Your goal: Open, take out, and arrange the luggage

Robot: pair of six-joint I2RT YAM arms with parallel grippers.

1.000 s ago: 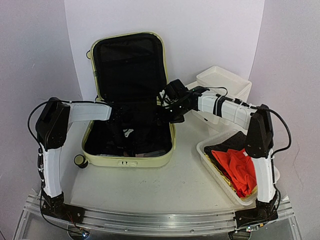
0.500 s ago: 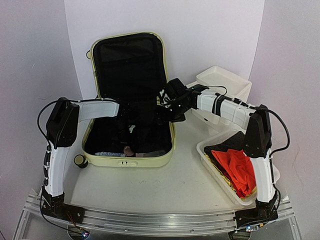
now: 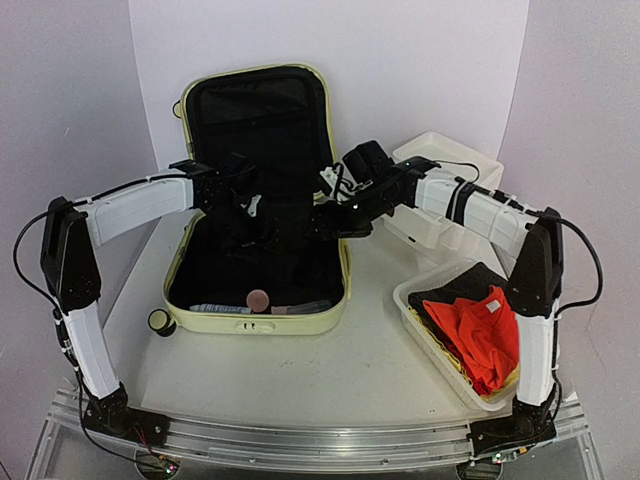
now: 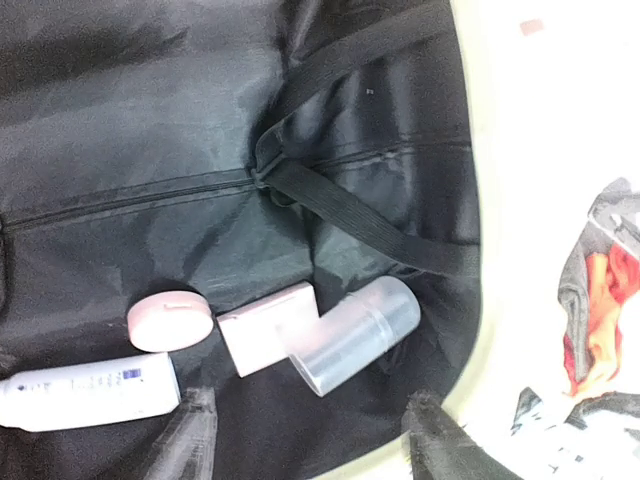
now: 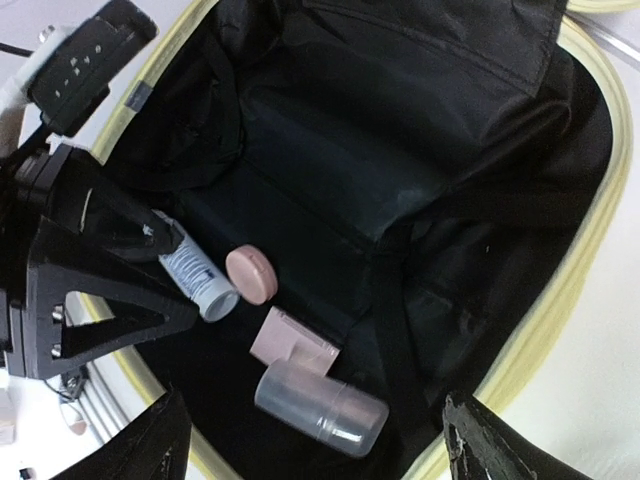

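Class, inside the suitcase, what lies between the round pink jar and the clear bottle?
A flat pink box lies between jar and bottle, shown in the left wrist view.

White shells and black joints clad the left arm [image 3: 130,203] and right arm [image 3: 485,212], black cables [image 3: 16,265] trailing. Just behind the left end effector [image 4: 315,445] and right end effector [image 5: 320,450]: black housings [image 5: 70,290].

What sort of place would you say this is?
Most likely a robotics lab test bench: plain white backdrop panels, a metal mounting rail at the front, and an open suitcase staged beside a basket of clothes.
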